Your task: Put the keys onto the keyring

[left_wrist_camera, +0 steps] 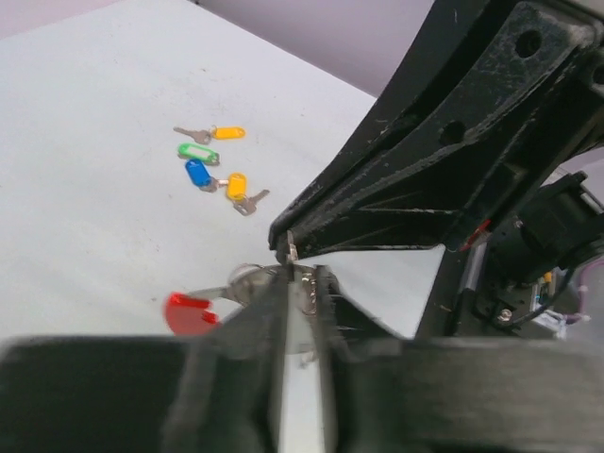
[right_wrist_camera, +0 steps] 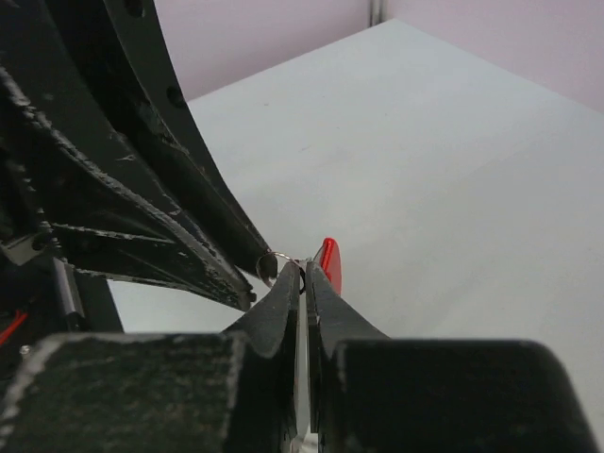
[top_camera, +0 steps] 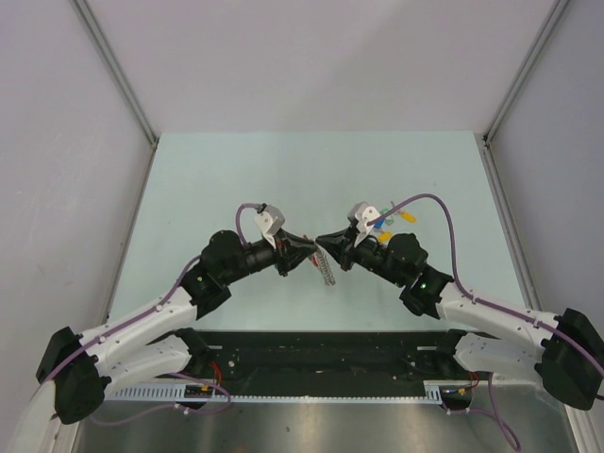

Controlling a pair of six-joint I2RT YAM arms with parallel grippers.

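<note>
Both grippers meet tip to tip above the middle of the table. My left gripper (top_camera: 310, 249) (left_wrist_camera: 300, 276) is letting go of the keyring (left_wrist_camera: 247, 278). Its red tab (left_wrist_camera: 189, 314) sticks out to the left of my fingers, and the silvery chain (top_camera: 327, 270) dangles below. My right gripper (top_camera: 327, 243) (right_wrist_camera: 304, 269) is shut on the thin metal ring (right_wrist_camera: 271, 261) of the same keyring, with the red tab (right_wrist_camera: 329, 264) just behind its tips. The keys (left_wrist_camera: 215, 162) (top_camera: 383, 225), with yellow, green and blue heads, lie loose on the table behind the right wrist.
The pale green table (top_camera: 236, 179) is bounded by grey walls at the left, back and right. The right arm's black fingers (left_wrist_camera: 396, 179) fill the upper right of the left wrist view. A dark base plate (top_camera: 321, 354) runs along the near edge.
</note>
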